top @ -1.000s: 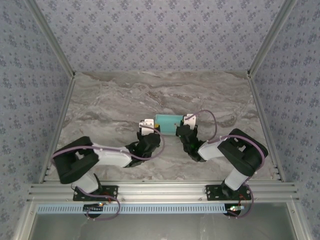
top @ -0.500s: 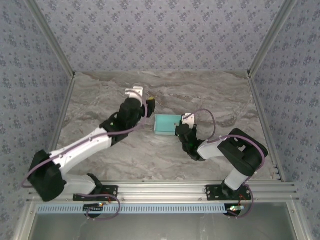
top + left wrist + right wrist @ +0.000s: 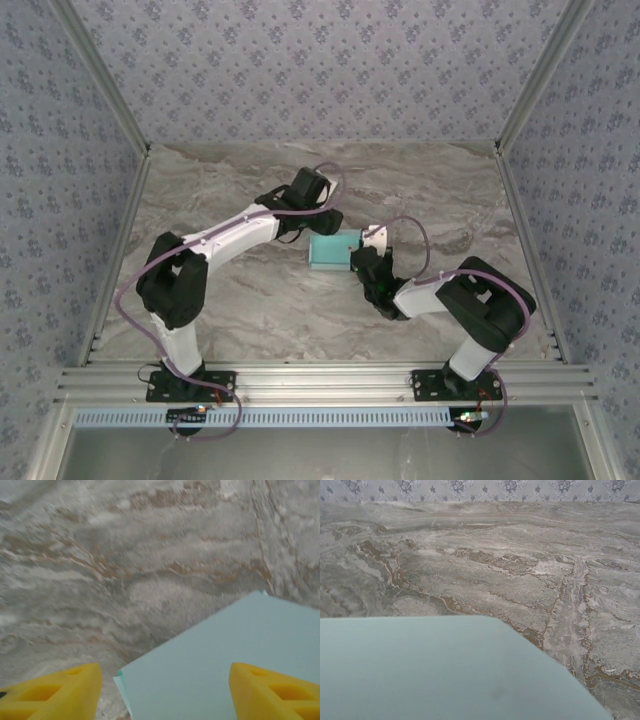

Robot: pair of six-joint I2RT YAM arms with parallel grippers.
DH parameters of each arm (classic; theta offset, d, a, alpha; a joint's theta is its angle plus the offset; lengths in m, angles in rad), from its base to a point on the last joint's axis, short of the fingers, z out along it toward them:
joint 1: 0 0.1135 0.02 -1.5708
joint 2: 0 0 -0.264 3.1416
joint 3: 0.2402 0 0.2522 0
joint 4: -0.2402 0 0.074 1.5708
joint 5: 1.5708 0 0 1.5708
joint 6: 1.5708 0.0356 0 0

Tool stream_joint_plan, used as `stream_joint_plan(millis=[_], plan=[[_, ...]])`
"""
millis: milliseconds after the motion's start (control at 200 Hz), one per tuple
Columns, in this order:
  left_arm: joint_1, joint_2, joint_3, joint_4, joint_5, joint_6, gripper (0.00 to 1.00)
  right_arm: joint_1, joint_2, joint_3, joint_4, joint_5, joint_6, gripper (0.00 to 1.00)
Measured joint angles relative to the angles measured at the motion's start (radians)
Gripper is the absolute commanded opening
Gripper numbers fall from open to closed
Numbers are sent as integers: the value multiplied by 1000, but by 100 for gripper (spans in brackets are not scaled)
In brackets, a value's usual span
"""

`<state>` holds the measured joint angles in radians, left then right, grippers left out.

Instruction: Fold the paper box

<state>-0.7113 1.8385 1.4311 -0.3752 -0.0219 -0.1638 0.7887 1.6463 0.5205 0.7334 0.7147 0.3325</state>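
I count one light mint rectangular paper box (image 3: 330, 251) and one grey-veined marble tabletop (image 3: 230, 300). Of my own tools I count two black two-finger grippers, the left gripper (image 3: 165, 692) and the right gripper (image 3: 360, 258), and two yellow plastic fingertips (image 3: 55, 692) on the left one

The paper box (image 3: 330, 250) lies mid-worktop (image 3: 220, 300). The left claw (image 3: 318, 223) hangs over its far left corner, and the right claw (image 3: 357, 262) sits at its right edge.
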Motion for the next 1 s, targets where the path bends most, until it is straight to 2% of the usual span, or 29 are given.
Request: stream_joint_plan(millis=[85,325,465,665,869,999], plan=[[5,0,-2,2,25,5,67,-4,-5,10,-22,-6,-8,3],[5,3,-73,26,55,2,68,-12,-51,17,-181,-58,-40,27],[-10,35,-89,22,34,0,68,-12,-136,14,-298,-86,-45,36],[-42,39,-101,43,-21,-5,68,-12,-288,-9,-458,-149,-46,39],[-63,39,-136,89,-71,-5,68,-14,-332,-8,-619,-216,-53,40],[-74,39,-148,107,-96,-5,68,-40,-450,-8,-749,-277,-53,46]])
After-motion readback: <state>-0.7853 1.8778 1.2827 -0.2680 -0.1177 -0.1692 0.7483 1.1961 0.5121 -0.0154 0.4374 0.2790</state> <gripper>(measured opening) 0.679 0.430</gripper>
